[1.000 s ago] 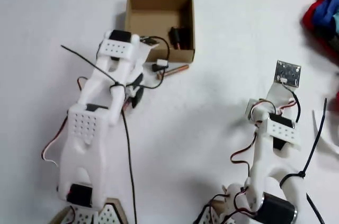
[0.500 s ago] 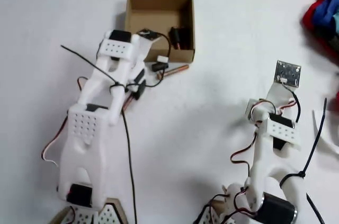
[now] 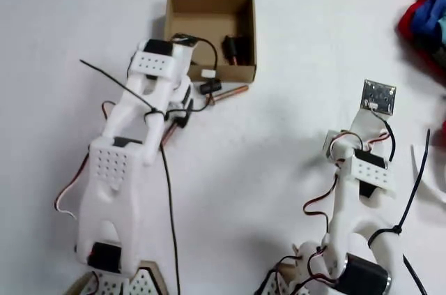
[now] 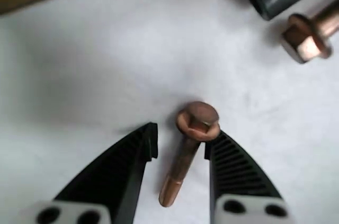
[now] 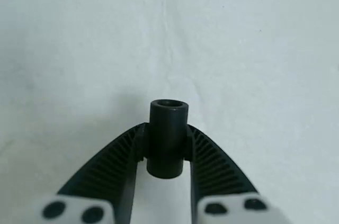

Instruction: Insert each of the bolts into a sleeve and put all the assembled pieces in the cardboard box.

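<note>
My left tool (image 4: 181, 142) is open, jaws either side of a bolt (image 4: 196, 122) lying on the bench (image 4: 79, 75), no grip yet. My right tool (image 5: 165, 142) is clamped on a sleeve (image 5: 168, 121). One piece (image 3: 235, 49) looks done in the cardboard box (image 3: 182, 14). A second bolt (image 4: 307, 36) lies beyond my left tool, so more remains.

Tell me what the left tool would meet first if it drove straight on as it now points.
The left tool would probably meet the bolt lying between its open jaws first, though its height above the table is unclear.

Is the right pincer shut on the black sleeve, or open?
Shut on it: the right pincer presses both sides of the black sleeve.
</note>
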Motion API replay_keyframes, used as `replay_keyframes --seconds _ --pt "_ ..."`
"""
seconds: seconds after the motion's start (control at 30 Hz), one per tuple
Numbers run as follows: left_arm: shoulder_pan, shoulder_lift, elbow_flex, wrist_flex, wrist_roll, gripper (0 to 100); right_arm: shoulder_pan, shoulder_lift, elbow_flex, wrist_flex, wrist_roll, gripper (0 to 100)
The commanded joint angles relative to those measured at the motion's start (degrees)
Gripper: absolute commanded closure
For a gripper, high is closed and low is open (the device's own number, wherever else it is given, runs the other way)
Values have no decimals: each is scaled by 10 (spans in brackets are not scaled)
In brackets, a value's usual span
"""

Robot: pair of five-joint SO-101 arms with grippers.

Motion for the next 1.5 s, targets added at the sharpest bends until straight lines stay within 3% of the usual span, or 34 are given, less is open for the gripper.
replay_keyframes --seconds 0.0,0.4,0.53,0.63,1.1,1.3,1.47 --pt "4 -6 -15 -12 8 835 -7 -1 -11 -12 -3 976" --pt "38 56 -65 30 8 838 -8 -1 -11 -12 -3 976" --pt "39 78 -90 55 8 985 -9 -1 -8 -12 -3 976" --pt "40 92 -102 79 5 951 -12 -2 -3 -13 -3 976" --pt "41 99 -153 101 9 976 -77 -7 35 -65 2 976" --pt "36 15 -231 101 8 976 -110 -7 33 -65 2 976" --pt "19 -72 -200 101 9 976 -151 -7 34 -61 2 976"
